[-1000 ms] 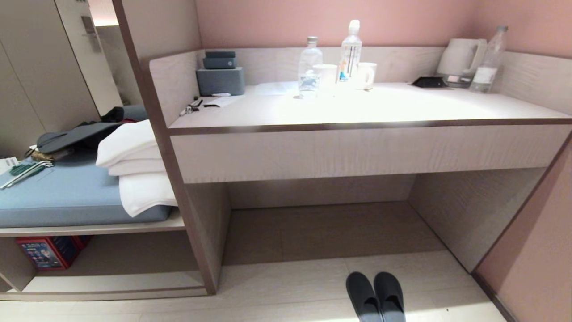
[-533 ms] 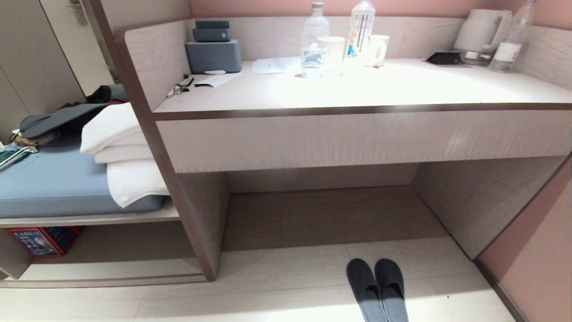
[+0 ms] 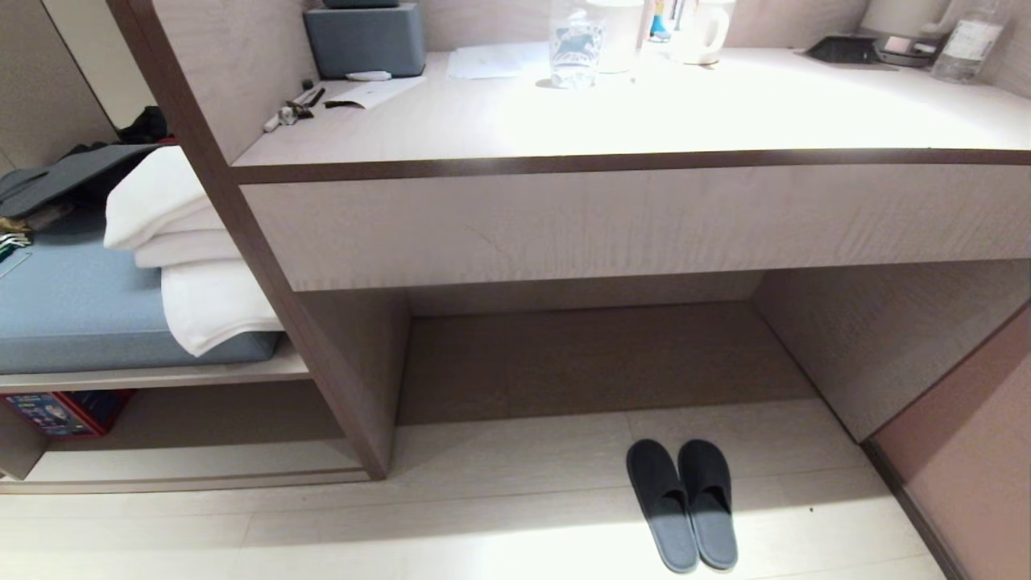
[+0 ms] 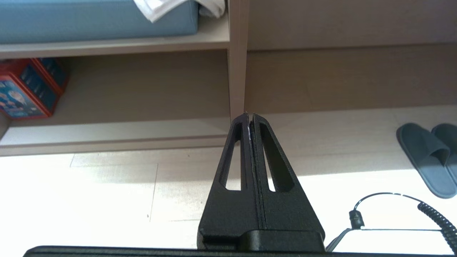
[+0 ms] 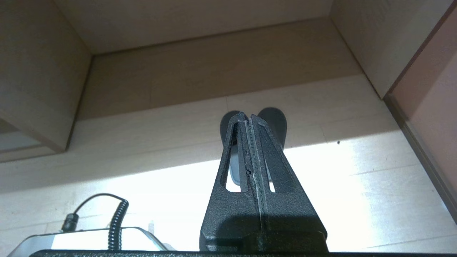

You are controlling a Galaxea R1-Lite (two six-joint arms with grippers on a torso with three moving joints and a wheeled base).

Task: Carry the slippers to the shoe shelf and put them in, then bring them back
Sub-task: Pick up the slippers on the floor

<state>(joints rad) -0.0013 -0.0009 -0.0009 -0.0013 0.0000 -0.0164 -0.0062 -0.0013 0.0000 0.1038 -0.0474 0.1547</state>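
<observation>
Over the last second the head view has tipped downward, so the desk [image 3: 564, 129] top slides up out of frame and the slippers [image 3: 681, 501] sit fuller in view: the camera moved, not the things. The pair lies side by side on the floor before the desk recess, well apart from the shoe shelf [image 3: 185, 459] at the left. Left end effector [image 4: 250, 117] and right end effector [image 5: 246, 116] are both pinched closed and empty, so pickup has not begun

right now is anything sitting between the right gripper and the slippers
Nothing visible. The right gripper, jaws shut, points over bare floor straight at the slippers, which lie side by side in front of the desk recess. Neither arm shows in the head view.
</observation>
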